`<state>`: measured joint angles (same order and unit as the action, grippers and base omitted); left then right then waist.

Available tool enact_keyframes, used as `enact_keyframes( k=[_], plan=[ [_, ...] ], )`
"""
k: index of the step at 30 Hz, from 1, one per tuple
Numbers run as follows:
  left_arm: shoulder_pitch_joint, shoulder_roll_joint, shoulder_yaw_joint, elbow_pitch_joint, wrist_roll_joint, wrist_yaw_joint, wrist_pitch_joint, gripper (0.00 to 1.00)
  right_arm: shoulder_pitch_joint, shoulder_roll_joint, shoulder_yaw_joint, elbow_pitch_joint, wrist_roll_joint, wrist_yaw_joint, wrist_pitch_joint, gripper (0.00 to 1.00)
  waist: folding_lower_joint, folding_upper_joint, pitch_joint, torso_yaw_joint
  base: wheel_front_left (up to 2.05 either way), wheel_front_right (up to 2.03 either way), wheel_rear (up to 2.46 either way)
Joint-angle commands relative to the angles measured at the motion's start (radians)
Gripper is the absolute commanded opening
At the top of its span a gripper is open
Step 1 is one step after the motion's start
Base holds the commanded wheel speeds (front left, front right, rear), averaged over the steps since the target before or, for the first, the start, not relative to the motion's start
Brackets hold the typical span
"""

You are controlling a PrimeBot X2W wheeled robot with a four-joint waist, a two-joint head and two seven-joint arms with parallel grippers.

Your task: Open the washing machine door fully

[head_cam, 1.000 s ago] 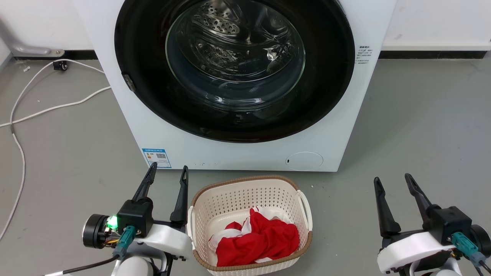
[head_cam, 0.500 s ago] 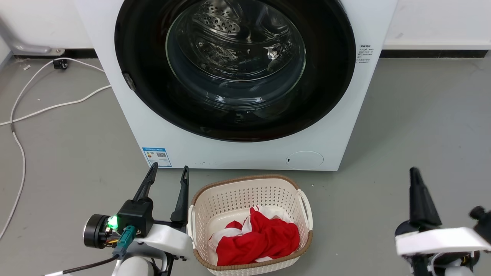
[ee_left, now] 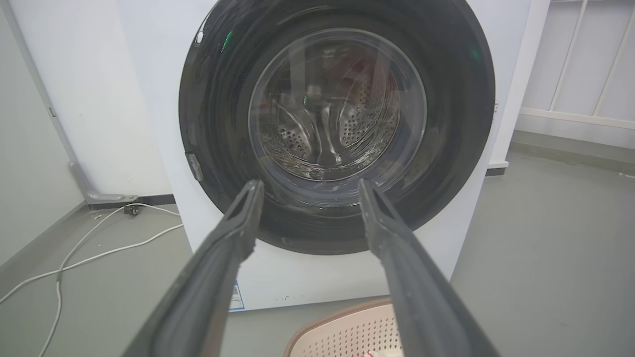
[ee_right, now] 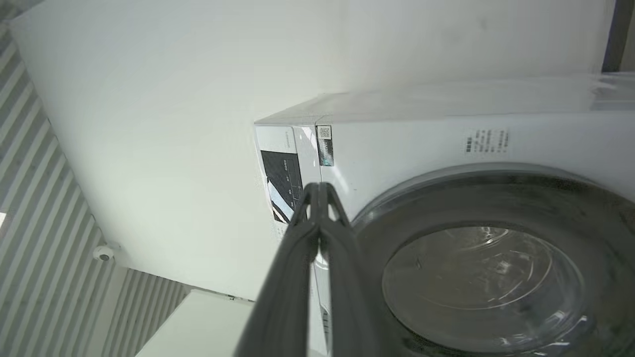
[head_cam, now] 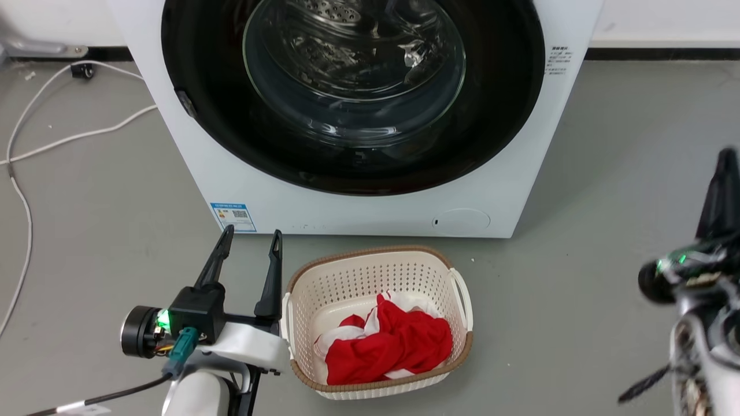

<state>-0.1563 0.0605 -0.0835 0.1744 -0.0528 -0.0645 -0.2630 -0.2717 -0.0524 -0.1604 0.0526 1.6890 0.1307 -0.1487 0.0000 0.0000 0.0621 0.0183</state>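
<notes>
1. Standing on the grey floor [head_cam: 607, 144], the machine [head_cam: 347, 216] faces the robot. Its door [head_cam: 358, 167] is shut, flush with the white front, black rim unbroken all round.
2. Left gripper [head_cam: 252, 234]: fingers spread wide, nothing between them, low before the machine's lower left corner, near the blue label [head_cam: 233, 215]. In the left wrist view both fingers point at the door's lower half, clear of it.
3. Right gripper [ee_right: 320, 191]: fingers pressed together, nothing between them, off the machine's right side, apart from the door. It is blurred in the head view.
4. Basket [head_cam: 376, 257]: on the floor just before the machine, between the arms, holding red cloth [head_cam: 393, 346].
5. White cable [head_cam: 87, 134]: on the floor left of the machine.
</notes>
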Motion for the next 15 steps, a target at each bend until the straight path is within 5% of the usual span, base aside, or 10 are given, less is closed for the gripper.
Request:
enact_keyframes(
  k=[1,10,15],
  plan=[
    [-0.021,0.0,0.004,-0.006,-0.001,-0.002,-0.003,1.0,-0.055,-0.016,-0.017,0.017,0.061,0.0,0.027,0.0,0.0,0.0,0.018,0.002,0.0,0.0,0.0],
    [-0.065,-0.004,0.012,-0.032,-0.002,0.0,-0.003,1.0,-0.358,-0.202,0.032,0.204,0.193,0.0,0.094,0.0,0.0,0.0,0.091,0.014,0.0,0.0,0.0],
    [-0.107,-0.006,0.005,-0.047,0.006,-0.003,-0.003,1.0,-0.58,-0.341,0.159,0.397,0.194,0.0,0.154,0.0,0.0,0.0,0.149,0.029,0.0,0.0,0.0]
  ],
)
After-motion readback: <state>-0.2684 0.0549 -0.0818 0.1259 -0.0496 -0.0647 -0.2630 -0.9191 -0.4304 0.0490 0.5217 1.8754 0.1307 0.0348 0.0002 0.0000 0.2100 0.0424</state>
